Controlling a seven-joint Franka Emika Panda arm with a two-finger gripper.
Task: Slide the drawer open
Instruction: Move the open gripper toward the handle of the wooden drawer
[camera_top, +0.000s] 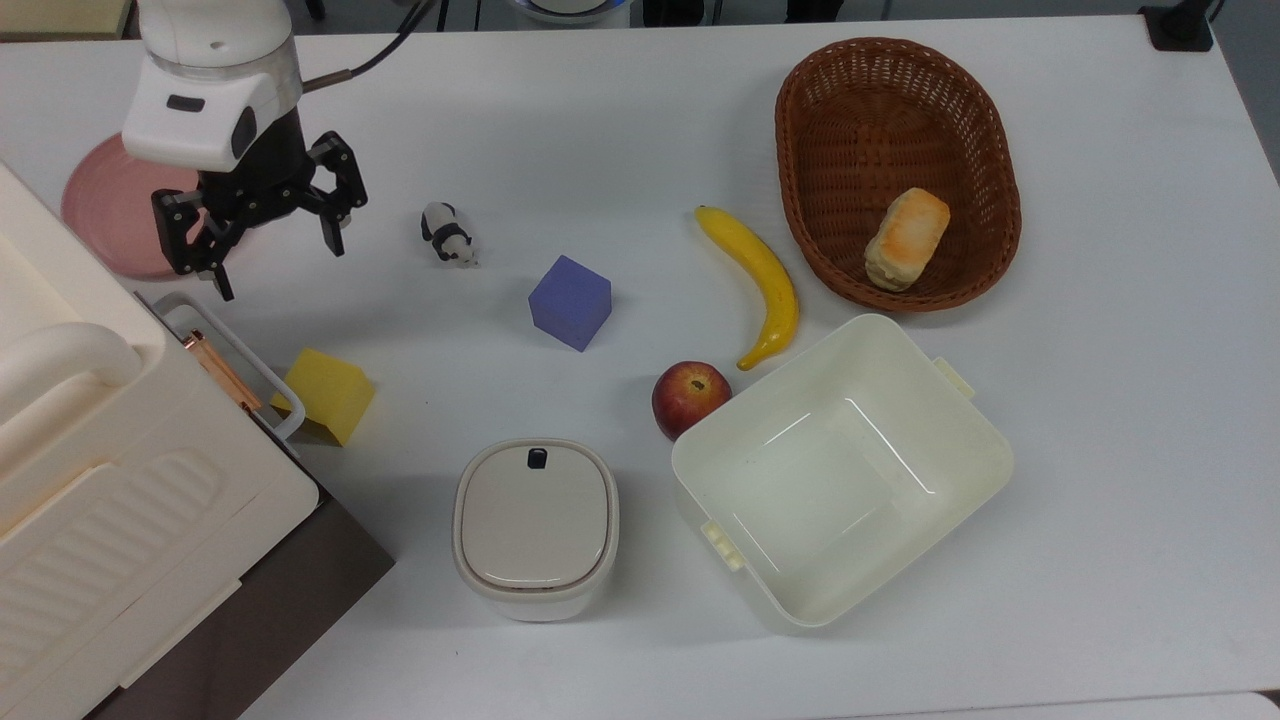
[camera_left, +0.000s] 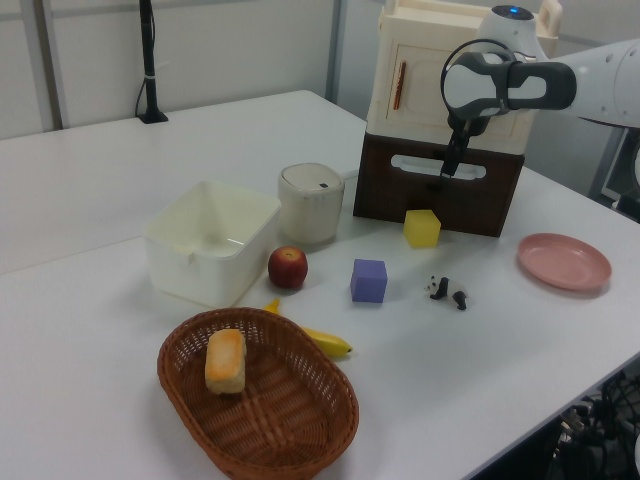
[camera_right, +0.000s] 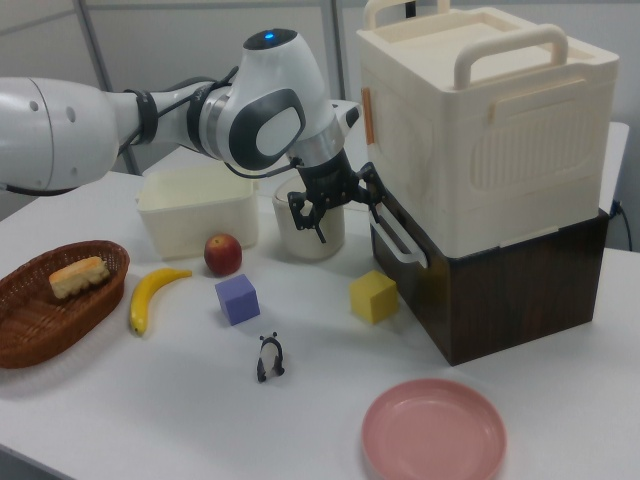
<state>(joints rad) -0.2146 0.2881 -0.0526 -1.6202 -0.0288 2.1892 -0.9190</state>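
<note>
In the top view the gripper (camera_top: 270, 255), fingers spread wide and empty, hangs just off the drawer (camera_right: 500, 290), whose white handle (camera_top: 225, 360) lies at about seven o'clock from it, long axis running from ten o'clock to four o'clock.

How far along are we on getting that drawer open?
Done: nothing on the drawer itself; it sits shut, dark front flush. In hand: the end effector is open, holds nothing, and hangs close to the white loop handle, not yet around it. Left: close on the handle, then pull out. The yellow cube sits just in front of the drawer and may get pushed.
</note>
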